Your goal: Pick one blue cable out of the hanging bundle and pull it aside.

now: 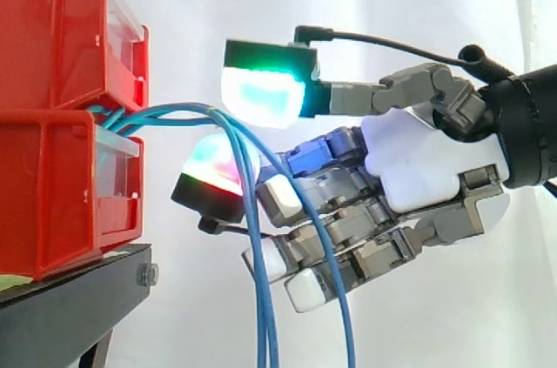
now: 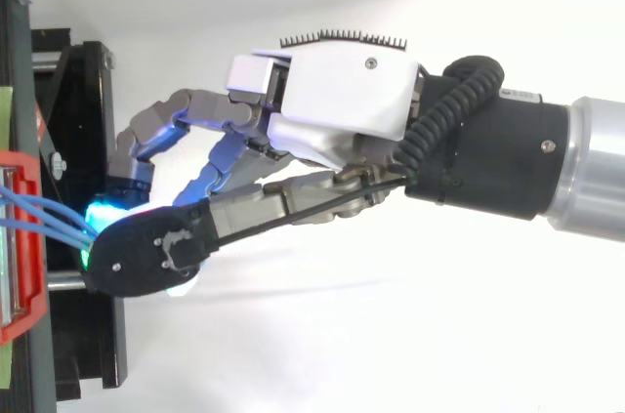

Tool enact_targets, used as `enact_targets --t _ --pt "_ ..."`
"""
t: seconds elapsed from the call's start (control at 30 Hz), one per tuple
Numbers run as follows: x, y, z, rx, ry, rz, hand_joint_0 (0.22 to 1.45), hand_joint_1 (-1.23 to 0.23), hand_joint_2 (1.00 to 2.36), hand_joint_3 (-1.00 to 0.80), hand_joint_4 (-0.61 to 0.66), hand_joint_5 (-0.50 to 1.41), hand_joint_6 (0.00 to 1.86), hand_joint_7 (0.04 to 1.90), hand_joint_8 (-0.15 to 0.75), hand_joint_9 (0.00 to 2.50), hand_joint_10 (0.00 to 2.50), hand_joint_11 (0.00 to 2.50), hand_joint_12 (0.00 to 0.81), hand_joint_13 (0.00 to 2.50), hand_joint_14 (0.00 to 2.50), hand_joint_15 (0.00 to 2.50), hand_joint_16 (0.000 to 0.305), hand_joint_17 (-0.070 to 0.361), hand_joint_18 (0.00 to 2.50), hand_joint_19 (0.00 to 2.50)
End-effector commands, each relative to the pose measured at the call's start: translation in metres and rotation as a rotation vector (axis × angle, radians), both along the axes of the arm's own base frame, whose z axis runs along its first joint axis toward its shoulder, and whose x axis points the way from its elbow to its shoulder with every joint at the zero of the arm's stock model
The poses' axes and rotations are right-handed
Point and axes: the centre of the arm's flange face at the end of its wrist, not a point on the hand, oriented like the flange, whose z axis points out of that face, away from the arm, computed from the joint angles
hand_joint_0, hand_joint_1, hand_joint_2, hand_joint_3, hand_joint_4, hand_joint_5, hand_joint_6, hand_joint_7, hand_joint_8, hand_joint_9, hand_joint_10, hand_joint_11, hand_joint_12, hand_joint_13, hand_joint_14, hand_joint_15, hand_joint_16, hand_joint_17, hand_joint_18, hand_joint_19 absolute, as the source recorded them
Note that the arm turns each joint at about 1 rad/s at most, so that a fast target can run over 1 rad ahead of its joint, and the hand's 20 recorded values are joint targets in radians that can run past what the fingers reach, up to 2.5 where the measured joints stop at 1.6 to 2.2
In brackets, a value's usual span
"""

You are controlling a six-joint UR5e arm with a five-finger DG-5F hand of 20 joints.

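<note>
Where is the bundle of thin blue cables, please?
Side view: the bundle leaves the gap between the stacked red plastic bins at left and hangs across the hand.

no legible text, labels or numbers

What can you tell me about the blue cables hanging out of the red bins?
The blue cables are a few thin, smooth, plastic-looking strands. They come out together from between the two stacked red bins, arch to the right, then hang down, spreading apart lower down. They pass in front of the robot hand; whether it grips any is unclear.
</note>
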Motion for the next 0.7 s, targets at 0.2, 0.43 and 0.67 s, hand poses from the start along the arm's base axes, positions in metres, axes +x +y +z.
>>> enact_targets --t 0.2,0.43,0.67 --pt "-0.0020 0.0012 -0.0072 0.032 0.009 -0.003 0.51 -0.47 1.00 -0.50 0.08 -0.14 0.89 0.85 0.268 1.02 0.02 0.68 0.325 0.83 0.02 0.51 0.050 0.112 0.73 0.51" --pt "-0.0034 0.0021 -0.0114 0.030 0.018 -0.001 0.59 -0.63 1.02 -0.23 0.04 -0.15 0.94 0.84 0.258 0.99 0.02 0.70 0.312 0.82 0.02 0.51 0.047 0.105 0.71 0.51" --pt "-0.0036 0.0033 -0.0121 0.030 0.020 0.000 0.66 -0.79 1.01 0.04 -0.19 -0.12 0.97 1.01 0.268 1.02 0.02 0.68 0.322 0.84 0.02 0.49 0.051 0.115 0.78 0.45"
